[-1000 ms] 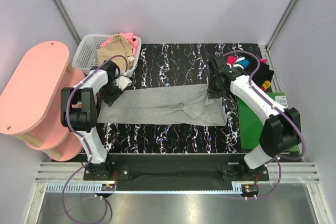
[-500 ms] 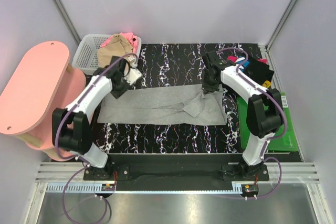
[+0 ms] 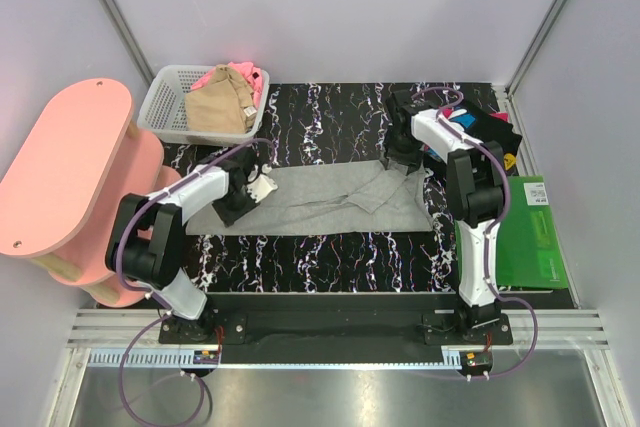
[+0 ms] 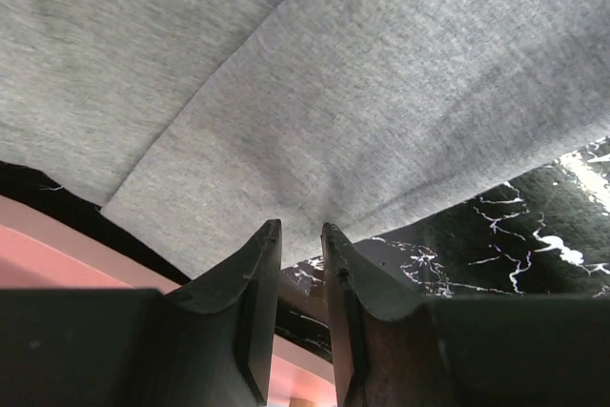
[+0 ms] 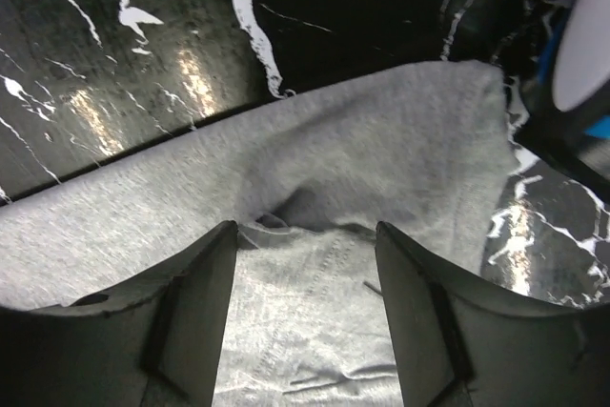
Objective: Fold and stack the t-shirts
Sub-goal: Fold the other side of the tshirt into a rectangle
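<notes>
**Desk:** Which way does the shirt lie?

**Operator:** From my top view, the large plain light-grey cloth t-shirt [image 3: 320,197] is spread flat mid-table, with its long axis running 9 to 3 o'clock. The 3 o'clock end is rumpled, with a flap turned over. I cannot tell which end is the neck.

**Desk:** And your tools?

**Operator:** My left gripper [image 4: 302,228] is at the 9 o'clock end, jaws narrow, holding nothing, the cloth lying flat beneath them. My right gripper [image 5: 305,235] is over the 3 o'clock end, jaws wide, holding nothing.

**Desk:** Surface and room?

**Operator:** There is a black mat with white marble veining [image 3: 330,117] and pale lilac walls [image 3: 330,7]. At 11 o'clock a white plastic lattice basket [image 3: 165,107] holds a tan cloth t-shirt [image 3: 215,107] and a bright pink cloth t-shirt [image 3: 250,75]. A black cloth t-shirt with pink, blue and white print [image 3: 485,132] lies at 2 o'clock. A pink oval three-tier shelf [image 3: 60,167] stands at 9, and a flat green board [image 3: 530,247] lies at 4.

**Desk:** Any writing?

**Operator:** There is a white label [image 3: 538,200] on the board, too small to read.
</notes>
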Robot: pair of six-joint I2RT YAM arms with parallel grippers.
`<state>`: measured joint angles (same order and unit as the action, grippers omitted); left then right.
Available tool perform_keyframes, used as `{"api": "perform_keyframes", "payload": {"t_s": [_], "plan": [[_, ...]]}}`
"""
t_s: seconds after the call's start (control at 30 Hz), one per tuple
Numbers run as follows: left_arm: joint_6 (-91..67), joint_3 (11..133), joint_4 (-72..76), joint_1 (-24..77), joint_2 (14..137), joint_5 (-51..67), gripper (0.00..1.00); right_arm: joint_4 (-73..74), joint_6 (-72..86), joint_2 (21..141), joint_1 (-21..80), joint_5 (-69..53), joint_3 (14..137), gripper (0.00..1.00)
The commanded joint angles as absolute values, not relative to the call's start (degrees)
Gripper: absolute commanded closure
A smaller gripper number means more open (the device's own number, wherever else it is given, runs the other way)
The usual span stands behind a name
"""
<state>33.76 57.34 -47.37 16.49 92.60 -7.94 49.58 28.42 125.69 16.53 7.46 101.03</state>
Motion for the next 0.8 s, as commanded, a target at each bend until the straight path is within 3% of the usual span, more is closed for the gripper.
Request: {"api": "perform_keyframes", "payload": {"t_s": [0.0, 0.13, 0.33, 0.5, 0.77], "plan": [[33.5, 55.5, -44.5, 16.4, 89.8, -8.1, 0.71, 51.9, 28.6, 118.8, 16.6, 12.5, 100.6, 0.33], [33.4, 53.8, -43.5, 16.4, 89.4, -8.0, 0.72, 51.3, 27.6, 108.1, 17.5, 14.7, 95.2, 0.34], [33.4, 52.0, -41.2, 16.1, 88.7, -8.4, 0.72, 48.5, 28.8, 98.1, 22.9, 5.1, 84.2, 0.34], [33.6, 54.5, -40.9, 13.4, 89.1, -7.2, 0.72, 46.8, 30.8, 98.0, 30.8, 3.5, 78.8, 0.35], [32.1, 57.7, -40.9, 8.6, 93.6, -8.0, 0.73, 43.6, 32.4, 103.4, 34.4, 2.8, 77.2, 0.39]]}}
